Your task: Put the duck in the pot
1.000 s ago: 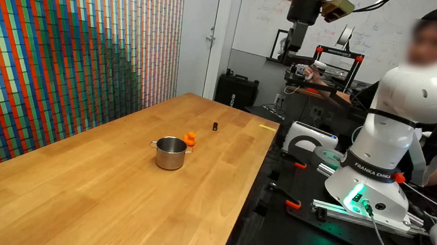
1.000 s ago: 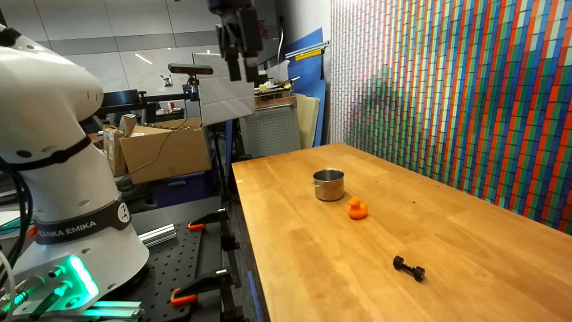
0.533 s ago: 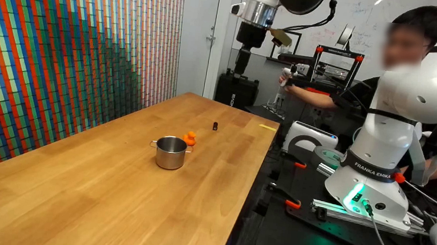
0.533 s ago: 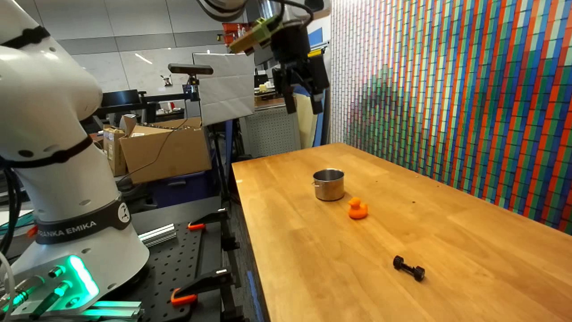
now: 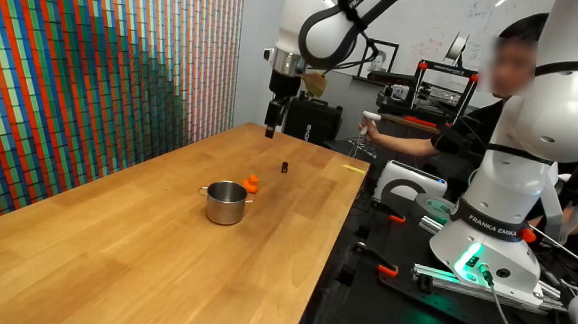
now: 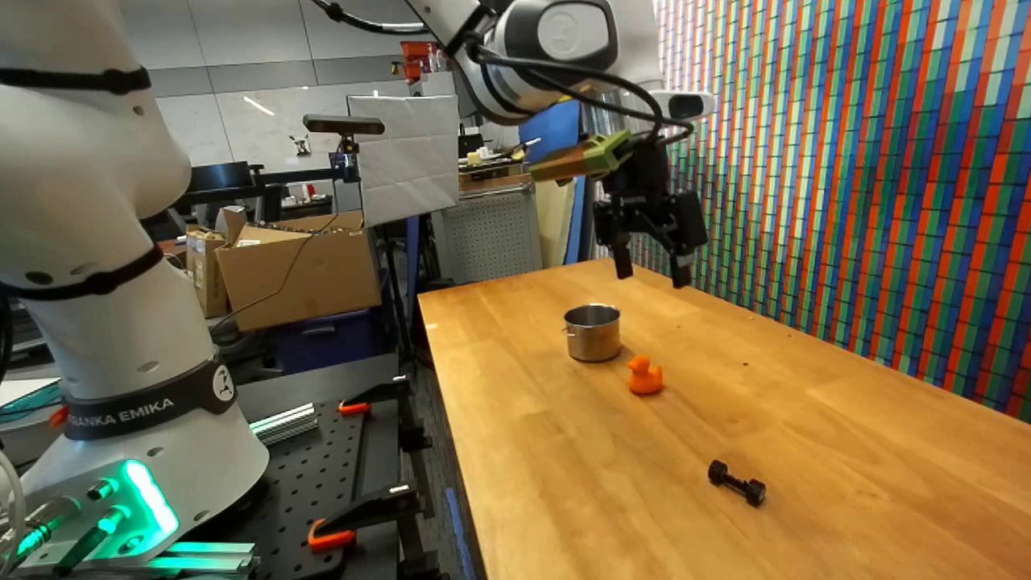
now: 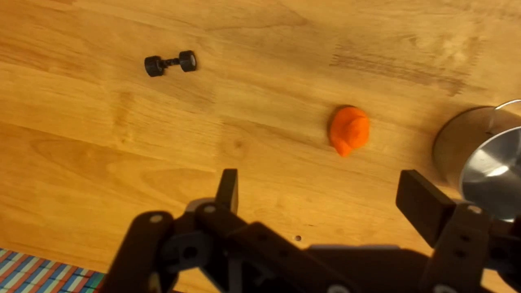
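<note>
The duck is a small orange toy duck, upright on the table close to the pot in both exterior views. It also shows in the wrist view, from above. The pot is a shiny silver metal pot with wire handles. Only part of the pot shows at the right edge of the wrist view. My gripper is open with nothing between its fingers. It hangs above the table in both exterior views, higher than the duck and apart from it.
A small black dumbbell-shaped object lies on the wooden table, and shows upper left in the wrist view. A wall of coloured stripes runs along the table's far side from the robot base. A person stands behind the arm.
My arm has swung out over the table and the gripper has come down, leftward in one exterior picture and rightward in the opposite one. The duck, pot and dumbbell have not moved.
</note>
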`<state>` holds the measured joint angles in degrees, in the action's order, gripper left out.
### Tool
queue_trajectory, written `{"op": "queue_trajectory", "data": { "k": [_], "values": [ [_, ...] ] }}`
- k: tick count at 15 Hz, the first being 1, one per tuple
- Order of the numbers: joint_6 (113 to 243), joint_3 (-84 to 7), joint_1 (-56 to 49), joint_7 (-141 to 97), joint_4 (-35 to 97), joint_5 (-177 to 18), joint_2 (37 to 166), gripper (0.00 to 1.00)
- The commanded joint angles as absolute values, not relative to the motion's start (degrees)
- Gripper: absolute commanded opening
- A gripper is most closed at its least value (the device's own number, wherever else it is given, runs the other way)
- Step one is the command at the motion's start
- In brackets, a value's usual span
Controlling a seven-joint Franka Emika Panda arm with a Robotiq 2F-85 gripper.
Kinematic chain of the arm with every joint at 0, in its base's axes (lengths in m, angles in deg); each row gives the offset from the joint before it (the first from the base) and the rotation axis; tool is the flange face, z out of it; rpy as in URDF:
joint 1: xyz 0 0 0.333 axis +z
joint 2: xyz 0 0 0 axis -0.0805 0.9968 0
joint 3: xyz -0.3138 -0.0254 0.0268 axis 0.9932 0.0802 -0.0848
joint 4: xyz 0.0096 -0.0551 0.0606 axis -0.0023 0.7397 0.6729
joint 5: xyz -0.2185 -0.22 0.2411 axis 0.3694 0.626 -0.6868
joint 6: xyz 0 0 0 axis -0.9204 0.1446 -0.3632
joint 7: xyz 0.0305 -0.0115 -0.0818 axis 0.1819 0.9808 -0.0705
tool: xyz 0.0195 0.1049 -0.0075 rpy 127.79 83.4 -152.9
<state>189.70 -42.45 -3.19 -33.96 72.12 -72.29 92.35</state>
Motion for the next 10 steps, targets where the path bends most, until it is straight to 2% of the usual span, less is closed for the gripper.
{"op": "queue_trajectory", "data": {
  "k": [1, 10],
  "values": [
    [192.5, -41.5, -2.6, -27.8, 66.5, -69.7, 102.4, 1.00],
    [198.4, -41.6, 1.5, -21.8, 67.7, -71.0, 110.5, 1.00]
  ]
}}
